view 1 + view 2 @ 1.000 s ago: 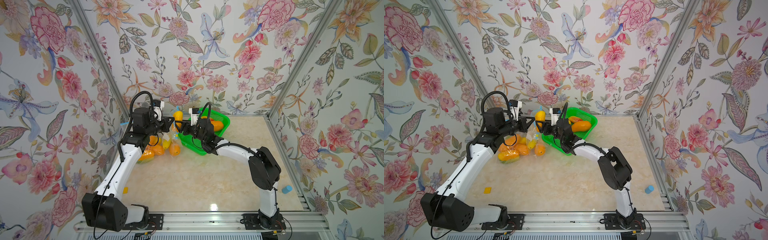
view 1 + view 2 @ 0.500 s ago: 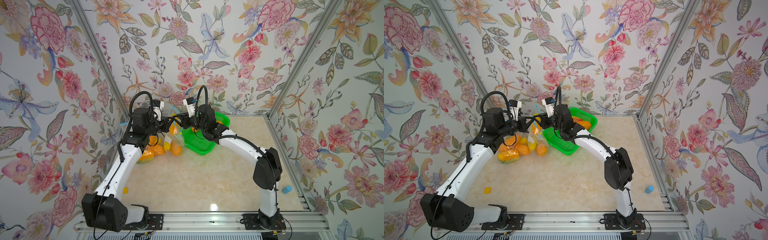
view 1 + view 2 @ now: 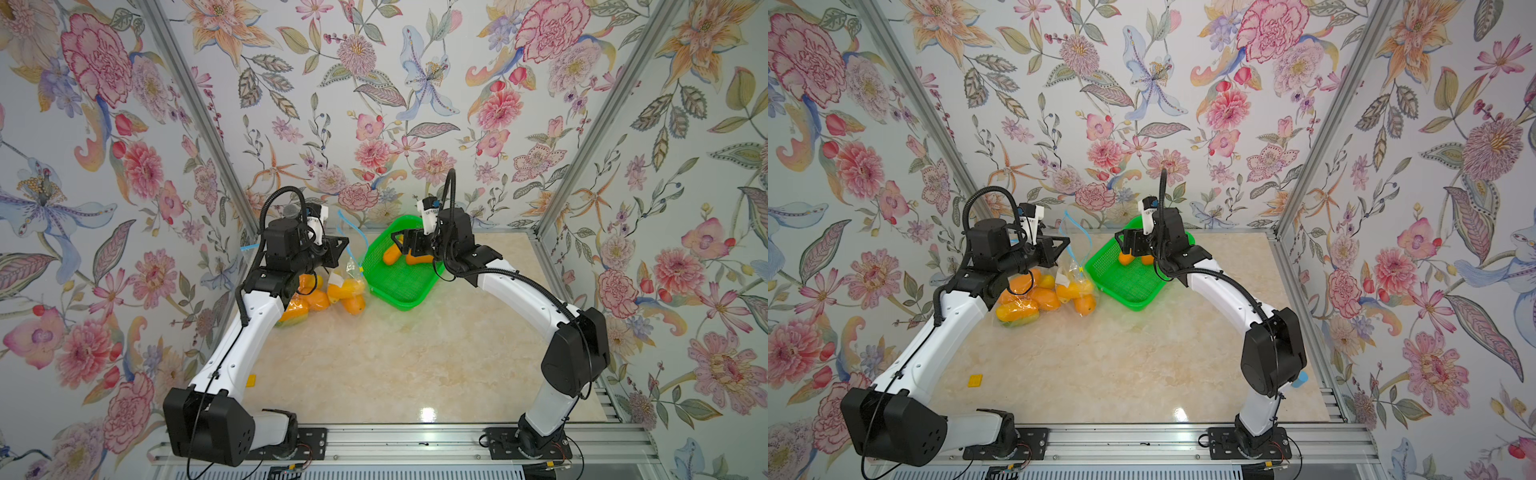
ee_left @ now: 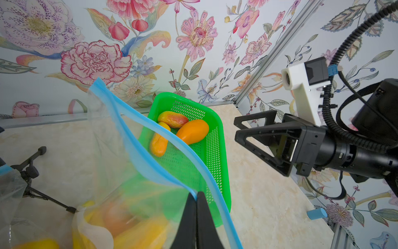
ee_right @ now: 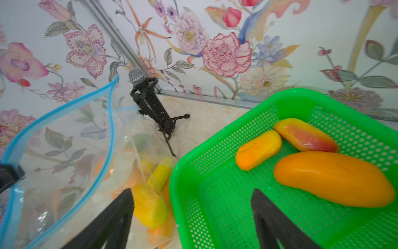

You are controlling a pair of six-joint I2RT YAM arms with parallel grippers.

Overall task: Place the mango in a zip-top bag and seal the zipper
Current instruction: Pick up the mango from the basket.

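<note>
A clear zip-top bag with a blue zipper rim stands open, several yellow-orange mangoes in its bottom. My left gripper is shut on the bag's rim and holds it up; it shows in both top views. To the right, three loose mangoes lie in the green basket: a large orange one, a small one and a red-tinged one. My right gripper is open and empty above the basket's near-left rim.
Another clear bag of mangoes lies under the left arm. A microphone on a small tripod stands in the back left corner. A small yellow piece lies on the front left of the table, a blue cylinder at its right edge.
The right gripper brought a mango to the bag's mouth, let it go there, then drew back right over the basket with open jaws. The left gripper has kept its hold on the rim.
</note>
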